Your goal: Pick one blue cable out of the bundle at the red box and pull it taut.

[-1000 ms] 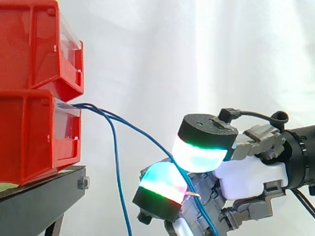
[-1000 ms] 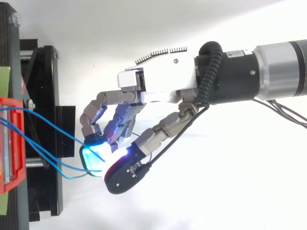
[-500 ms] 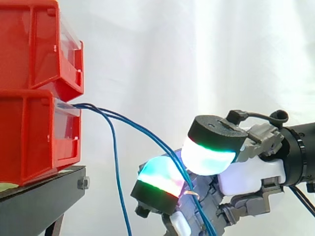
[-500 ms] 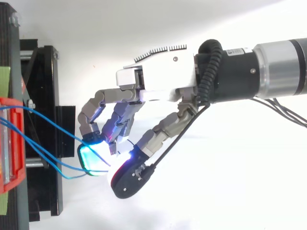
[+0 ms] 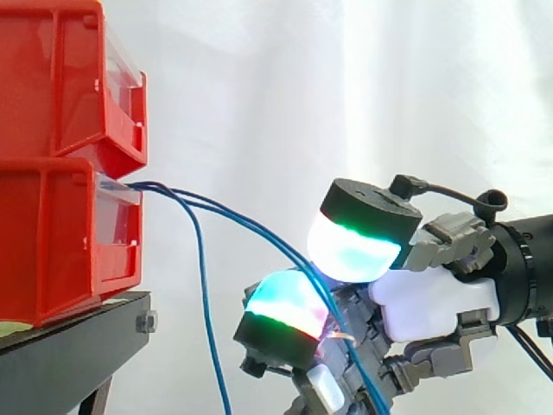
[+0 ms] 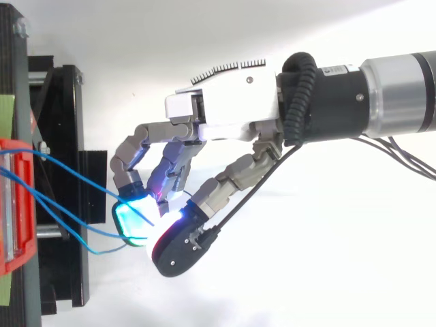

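Several thin blue cables [image 5: 251, 226] leave the front of the lower red bin [image 5: 52, 233] and sag rightward and down; one hangs straight down. In the top view the blue cables [image 6: 75, 180] run from the red bin [image 6: 13, 204] to my fingertips. My hand [image 6: 225, 112] comes in from the right with its fingers curled. The thumb pad [image 5: 354, 246] presses toward a cyan-green fingertip [image 5: 285, 311], and blue cable passes between them, pinched. The cable still curves slackly between bin and hand.
A second red bin [image 5: 60, 78] is stacked on the lower one. Both rest on a black stand [image 5: 69, 346] at the left, which juts toward the hand in the top view. A white curtain hangs behind.
The thumb first lifted away a little, then came back down against the fingertip, narrowing the gap around the cable. The hand stays in about the same place.
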Motion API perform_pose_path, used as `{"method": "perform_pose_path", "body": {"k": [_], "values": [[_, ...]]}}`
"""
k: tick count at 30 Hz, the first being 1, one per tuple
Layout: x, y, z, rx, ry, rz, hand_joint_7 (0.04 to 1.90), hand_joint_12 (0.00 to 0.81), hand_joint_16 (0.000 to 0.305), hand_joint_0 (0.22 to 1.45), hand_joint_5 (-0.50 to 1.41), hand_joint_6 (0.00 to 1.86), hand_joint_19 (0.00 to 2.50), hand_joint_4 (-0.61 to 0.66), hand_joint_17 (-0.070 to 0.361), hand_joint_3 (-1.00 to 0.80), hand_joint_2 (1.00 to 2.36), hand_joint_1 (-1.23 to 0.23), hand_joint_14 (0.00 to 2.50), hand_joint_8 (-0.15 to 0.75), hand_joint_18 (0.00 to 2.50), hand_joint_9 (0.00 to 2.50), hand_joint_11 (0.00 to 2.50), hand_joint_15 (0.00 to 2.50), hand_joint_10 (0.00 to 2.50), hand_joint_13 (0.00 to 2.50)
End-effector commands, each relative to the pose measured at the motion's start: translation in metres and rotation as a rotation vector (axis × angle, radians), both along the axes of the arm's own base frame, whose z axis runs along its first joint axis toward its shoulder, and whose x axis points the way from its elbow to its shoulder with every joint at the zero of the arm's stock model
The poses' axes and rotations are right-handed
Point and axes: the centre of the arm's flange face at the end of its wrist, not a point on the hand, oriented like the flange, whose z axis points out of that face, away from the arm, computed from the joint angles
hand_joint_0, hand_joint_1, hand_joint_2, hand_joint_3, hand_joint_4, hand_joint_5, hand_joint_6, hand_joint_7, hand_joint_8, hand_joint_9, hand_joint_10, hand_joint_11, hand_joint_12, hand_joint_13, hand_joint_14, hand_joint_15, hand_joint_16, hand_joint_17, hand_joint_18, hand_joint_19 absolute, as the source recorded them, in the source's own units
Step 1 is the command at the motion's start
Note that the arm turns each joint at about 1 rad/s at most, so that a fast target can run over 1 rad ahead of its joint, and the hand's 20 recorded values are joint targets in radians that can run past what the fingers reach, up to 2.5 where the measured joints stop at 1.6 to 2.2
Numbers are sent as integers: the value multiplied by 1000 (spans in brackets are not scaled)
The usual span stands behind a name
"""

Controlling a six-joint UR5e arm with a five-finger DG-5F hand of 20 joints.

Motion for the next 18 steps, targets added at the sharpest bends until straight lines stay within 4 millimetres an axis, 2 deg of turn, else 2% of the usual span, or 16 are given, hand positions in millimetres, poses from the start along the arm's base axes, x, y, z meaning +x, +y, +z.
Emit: {"method": "perform_pose_path", "body": {"k": [1,4,9,14,18], "values": [[0,0,0,0,0,1,1236,404,52,626,-136,845,471,174,117,-381,1010,-788,11,358,806,935,724,335,17,762],[0,0,0,0,0,-1,1267,403,52,641,-148,872,453,146,117,-246,1018,-838,11,357,817,934,756,325,17,769],[0,0,0,0,0,1,1189,402,52,675,-168,914,433,59,116,-190,1022,-880,11,349,821,912,762,324,17,766],[0,0,1,0,-1,-1,1148,399,51,705,-182,924,407,27,115,-243,1020,-912,11,336,812,864,769,315,16,747],[0,0,0,0,0,-1,1108,395,51,756,-196,921,379,85,115,-373,1011,-949,10,328,791,832,763,303,19,722]]}}
